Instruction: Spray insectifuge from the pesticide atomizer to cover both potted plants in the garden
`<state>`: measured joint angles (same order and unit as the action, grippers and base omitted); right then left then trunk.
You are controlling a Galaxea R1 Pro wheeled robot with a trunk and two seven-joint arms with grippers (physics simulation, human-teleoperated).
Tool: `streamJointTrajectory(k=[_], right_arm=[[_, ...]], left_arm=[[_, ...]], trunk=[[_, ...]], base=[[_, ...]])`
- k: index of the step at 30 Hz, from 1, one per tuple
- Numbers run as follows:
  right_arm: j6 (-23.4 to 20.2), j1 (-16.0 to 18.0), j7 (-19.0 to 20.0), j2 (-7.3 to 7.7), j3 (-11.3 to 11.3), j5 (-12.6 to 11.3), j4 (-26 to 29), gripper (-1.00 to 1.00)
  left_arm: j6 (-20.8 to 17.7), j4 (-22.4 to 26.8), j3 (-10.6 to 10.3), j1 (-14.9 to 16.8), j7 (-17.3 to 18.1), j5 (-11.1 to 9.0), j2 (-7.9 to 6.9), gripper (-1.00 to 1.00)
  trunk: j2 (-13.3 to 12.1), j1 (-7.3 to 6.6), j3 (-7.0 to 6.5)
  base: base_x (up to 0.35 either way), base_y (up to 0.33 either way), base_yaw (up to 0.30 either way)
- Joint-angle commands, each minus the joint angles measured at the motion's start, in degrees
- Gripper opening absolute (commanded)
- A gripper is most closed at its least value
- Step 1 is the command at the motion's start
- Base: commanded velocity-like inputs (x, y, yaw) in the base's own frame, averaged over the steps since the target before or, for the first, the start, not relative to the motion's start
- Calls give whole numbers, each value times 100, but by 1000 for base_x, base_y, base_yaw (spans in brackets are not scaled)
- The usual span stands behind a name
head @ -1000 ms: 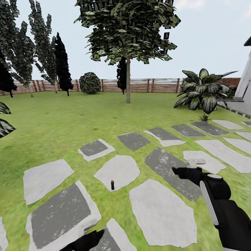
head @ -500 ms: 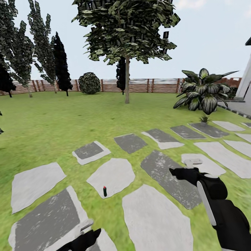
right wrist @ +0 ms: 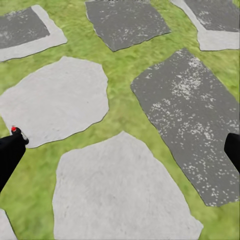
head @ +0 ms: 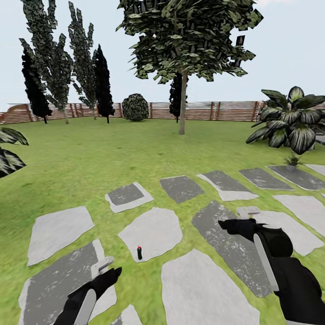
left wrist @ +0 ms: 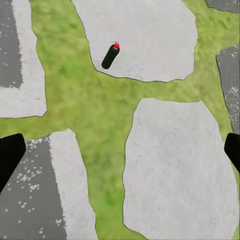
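bottle (head: 139, 253): small dark bottle w/ red top, standing upright on a pale slab (head: 152, 233), near that slab's front edge. Also seen from left wrist cam (left wrist: 110, 56), close to the grass seam.
left gripper (head: 109, 271): low, near the bottle but well short of it, over a dark slab (head: 63, 280). Wrist cam has both fingertips at the far edges of the pic, so jaws wide, nothing held.
right gripper (head: 234, 222): hanging over a dark slab (head: 230, 246), well apart from the bottle. Fingers spread wide in its wrist cam, empty.
plants: big broad-leaf plant (head: 293, 119) at the lawn's right; a tiny green tuft (head: 292, 160) below it, too small to tell what it is. Leaves (head: 10, 151) also cut off at left edge. Can't confirm either potted plant.
stage: approach, bottle not yet picked, no spraying done (my read).
risk 1: bottle is thin + upright; a fingertip brushing it on the way in would prob tip it, and it could roll off the slab into grass.
risk 2: it's on the ground, so a steep reach could hit the stone w/ the fingertips before closing.
risk 3: gripping over the red top may block the spray head for later.
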<state>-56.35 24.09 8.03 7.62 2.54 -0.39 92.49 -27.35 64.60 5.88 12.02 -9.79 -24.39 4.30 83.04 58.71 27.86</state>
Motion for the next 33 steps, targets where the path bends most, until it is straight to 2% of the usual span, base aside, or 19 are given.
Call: streamJointTrajectory(k=[1,2,3,4,5,6,7,8,10,11,12,17,26,33], right_arm=[[-24,1,23,3,13,1,6,100],[-24,0,25,3,19,2,6,100],[-41,11,28,3,25,-2,6,100],[-196,42,30,3,30,-5,6,100],[-280,58,32,1,31,-7,6,100],[-365,100,36,-14,29,-10,6,100],[-365,112,37,-23,29,-11,6,100],[-365,186,36,-107,28,-12,6,100],[-365,217,35,-174,27,-13,6,100],[-365,248,28,-387,-27,7,1,100],[-365,250,26,-436,-81,20,0,100],[-365,249,18,-501,-235,41,-2,100],[-365,204,1,-525,-510,47,-3,100],[-365,186,1,-525,-567,48,-3,100]], left_arm=[[-16,9,-38,16,-43,-51,-13,100],[2,4,-94,25,-40,-45,-59,100],[88,-38,-212,34,22,-42,-227,100],[218,-57,-289,35,106,-41,-270,100],[252,-61,-331,36,126,-39,-279,100],[319,-72,-509,36,164,-5,-297,100],[333,-75,-556,36,174,6,-301,100],[367,-82,-676,37,198,33,-307,100],[378,-98,-694,37,205,25,-307,100],[430,-386,-701,37,223,-11,-310,100],[485,-446,-709,37,226,-18,-305,100],[569,-547,-731,39,230,-20,-282,100],[606,-612,-743,39,231,-26,-242,100],[613,-629,-738,44,232,-31,-246,100]], trunk=[[3,2,7],[3,2,7],[3,2,7],[3,2,7],[3,2,7],[3,2,7],[3,2,7],[3,2,7],[3,2,7],[3,2,7],[3,2,7],[3,2,8],[3,2,8],[3,2,8]], base=[[197,-300,293],[199,-298,294],[228,-277,294],[240,-266,294],[243,-262,294],[249,-254,294],[250,-252,294],[253,-248,294],[254,-247,294],[255,-247,294],[255,-249,294],[255,-253,214],[248,-264,27],[240,-268,2]])
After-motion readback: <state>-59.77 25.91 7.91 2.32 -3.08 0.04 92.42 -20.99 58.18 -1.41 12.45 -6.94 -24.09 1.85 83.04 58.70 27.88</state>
